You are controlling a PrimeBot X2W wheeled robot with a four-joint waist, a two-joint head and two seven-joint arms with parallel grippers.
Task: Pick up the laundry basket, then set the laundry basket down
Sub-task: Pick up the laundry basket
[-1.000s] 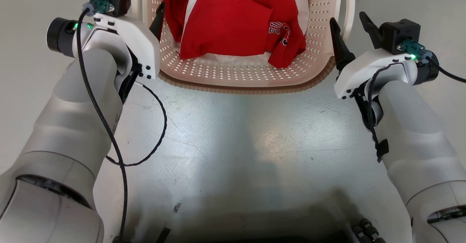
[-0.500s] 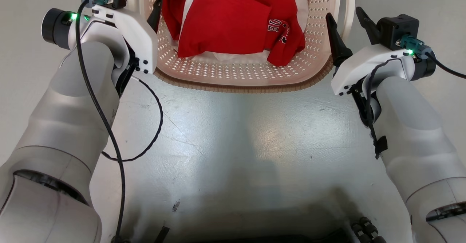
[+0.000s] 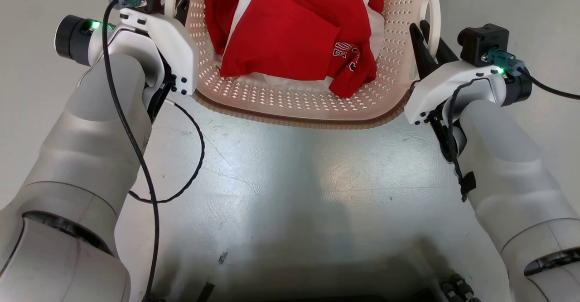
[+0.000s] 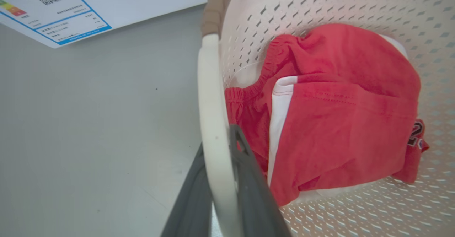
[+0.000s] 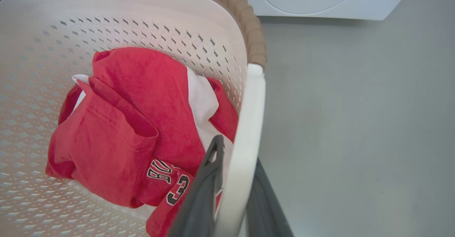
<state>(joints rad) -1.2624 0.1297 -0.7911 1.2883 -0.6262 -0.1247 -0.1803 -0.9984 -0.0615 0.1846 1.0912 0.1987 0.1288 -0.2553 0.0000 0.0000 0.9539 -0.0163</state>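
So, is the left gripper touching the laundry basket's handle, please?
Touching: in the left wrist view, the left gripper clamps the laundry basket by its handle.

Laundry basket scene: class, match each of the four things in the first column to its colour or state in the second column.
Column A
1. laundry basket
2. garment
3. left gripper
4. washing machine

Column B
a. red with a white stripe
b. white, standing beyond the basket
c. cream, perforated, with a brown rim
d. closed on a white loop handle

Pairs: 1-c, 2-a, 3-d, 4-b
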